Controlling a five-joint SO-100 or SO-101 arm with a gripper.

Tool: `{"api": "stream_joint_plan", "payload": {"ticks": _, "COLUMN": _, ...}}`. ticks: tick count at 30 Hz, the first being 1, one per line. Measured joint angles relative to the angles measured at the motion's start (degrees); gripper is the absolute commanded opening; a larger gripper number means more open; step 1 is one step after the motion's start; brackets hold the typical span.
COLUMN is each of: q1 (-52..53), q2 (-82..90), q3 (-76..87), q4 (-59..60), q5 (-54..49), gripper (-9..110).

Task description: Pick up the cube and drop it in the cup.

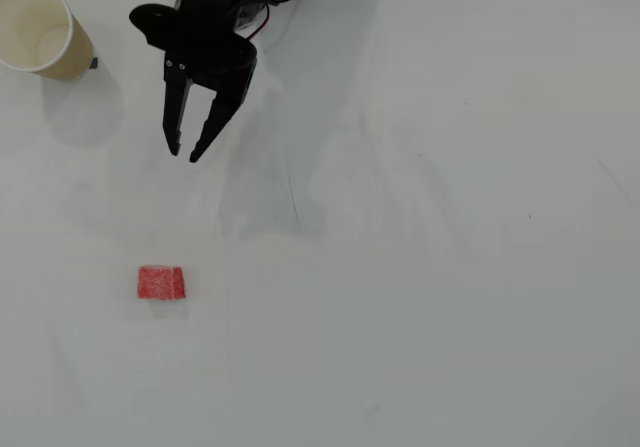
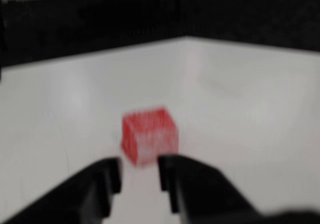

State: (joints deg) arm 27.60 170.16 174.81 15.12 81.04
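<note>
Overhead view alone: cup [image 1: 38, 30], far from cube [image 1: 161, 283].

Bright, even overhead view with soft shadows; wrist view motion-blurred.

Cube [image 1: 161, 282] red, speckled, rough; cup [image 1: 62, 55] matt cream paper; fingers [image 1: 207, 131] black plastic; desk [image 1: 450, 267] smooth white, slight sheen.
</note>
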Motion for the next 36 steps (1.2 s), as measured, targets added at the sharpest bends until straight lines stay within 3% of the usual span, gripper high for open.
{"api": "stream_joint_plan", "payload": {"ticks": 7, "q1": 0.26, "q2": -12.92, "q3": -2.72, "q4": 0.00, "q5": 0.00, "gripper": 7}}
{"api": "stream_joint_plan", "payload": {"ticks": 31, "q1": 6.15, "q2": -56.95, "q3": -39.46, "q4": 1.67, "q5": 0.00, "gripper": 0}}
{"api": "stream_joint_plan", "payload": {"ticks": 33, "q1": 6.33, "q2": -59.94, "q3": -41.92, "q4": 1.67, "q5": 0.00, "gripper": 3}}
{"api": "stream_joint_plan", "payload": {"ticks": 36, "q1": 6.24, "q2": -63.81, "q3": -44.74, "q4": 1.23, "q5": 0.00, "gripper": 21}}
